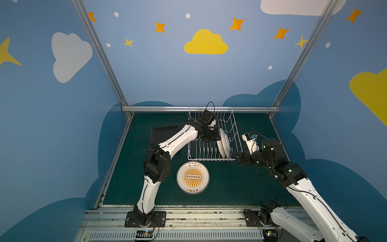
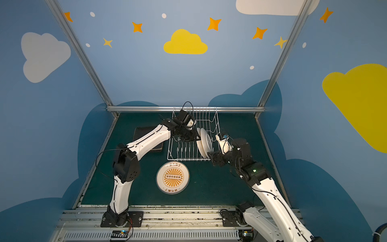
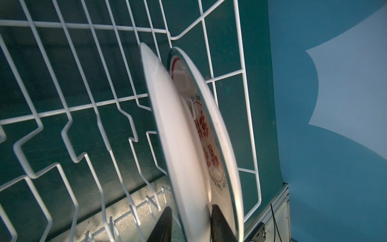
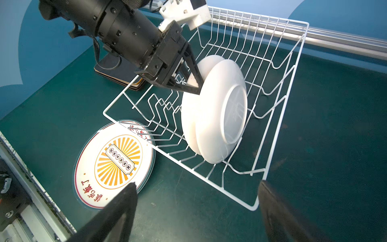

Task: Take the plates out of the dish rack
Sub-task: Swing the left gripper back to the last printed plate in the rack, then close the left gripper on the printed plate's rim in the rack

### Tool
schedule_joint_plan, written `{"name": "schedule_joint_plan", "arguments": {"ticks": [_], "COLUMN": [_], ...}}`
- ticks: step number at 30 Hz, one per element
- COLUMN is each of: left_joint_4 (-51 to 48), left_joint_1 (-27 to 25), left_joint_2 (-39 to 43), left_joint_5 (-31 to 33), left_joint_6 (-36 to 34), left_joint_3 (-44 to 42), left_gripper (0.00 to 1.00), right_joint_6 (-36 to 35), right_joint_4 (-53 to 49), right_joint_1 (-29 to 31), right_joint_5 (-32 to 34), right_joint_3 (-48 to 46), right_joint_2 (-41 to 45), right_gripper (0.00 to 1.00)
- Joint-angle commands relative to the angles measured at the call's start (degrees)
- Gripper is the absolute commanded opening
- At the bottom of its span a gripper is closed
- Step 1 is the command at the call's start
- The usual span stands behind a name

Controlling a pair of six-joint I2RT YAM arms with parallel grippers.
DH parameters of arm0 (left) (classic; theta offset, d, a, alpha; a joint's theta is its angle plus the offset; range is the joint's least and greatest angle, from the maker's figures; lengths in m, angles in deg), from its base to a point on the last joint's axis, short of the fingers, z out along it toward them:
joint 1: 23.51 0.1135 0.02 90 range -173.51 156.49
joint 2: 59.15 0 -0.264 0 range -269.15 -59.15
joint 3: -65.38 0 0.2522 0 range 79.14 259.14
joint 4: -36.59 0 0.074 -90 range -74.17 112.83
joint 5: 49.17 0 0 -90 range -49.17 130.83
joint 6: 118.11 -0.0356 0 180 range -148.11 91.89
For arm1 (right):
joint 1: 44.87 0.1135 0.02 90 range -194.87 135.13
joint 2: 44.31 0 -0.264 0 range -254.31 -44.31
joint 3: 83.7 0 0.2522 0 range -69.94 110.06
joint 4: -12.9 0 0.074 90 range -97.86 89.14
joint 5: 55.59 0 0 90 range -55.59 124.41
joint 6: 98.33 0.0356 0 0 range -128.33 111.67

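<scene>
Most of the unloading looks done from where I sit. One round sunburst plate [image 1: 192, 177] lies flat on the desk [image 1: 240, 188] just in front of the dish rack [image 1: 209, 160]. A stack of black-backed plates [image 1: 162, 132] sits on the desk off the rack's left side, partly behind my left arm — how many are in it I can't count.

Two round white plates are left, standing on edge side by side toward the rack's right end. The left hand [image 3: 191, 224] is at the rim of the inner plate [image 3: 178, 136], with the printed plate [image 3: 211, 136] just behind. Its fingers are narrow, one on each face, but whether they press on it I cannot tell. The right hand [image 4: 197, 184] hangs wide and empty just outside the rack's near right corner. By my reckoning, two lifts remain.
</scene>
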Motion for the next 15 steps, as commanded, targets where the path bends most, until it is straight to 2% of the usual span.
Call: {"name": "schedule_joint_plan", "arguments": {"ticks": [1, 8, 15], "left_joint_4": [-0.91, -1.23, -0.21], "left_joint_1": [0.19, 0.2, 0.19], "left_joint_2": [-1.54, -1.5, -0.53], "left_joint_5": [1.2, 1.39, 1.37], "left_joint_6": [1.11, 2.42, 4.15], "left_joint_3": [-0.04, -0.07, -0.9], "left_gripper": [0.27, 0.18, 0.15], "right_joint_6": [0.03, 0.16, -0.3], "right_joint_4": [-0.71, 0.0, -0.05], "right_joint_1": [-0.3, -0.33, -0.36], "right_joint_5": [0.52, 0.45, 0.34], "right_joint_3": [1.81, 1.81, 2.24], "right_joint_2": [0.27, 0.02, -0.33], "right_gripper": [0.89, 0.89, 0.9]}}
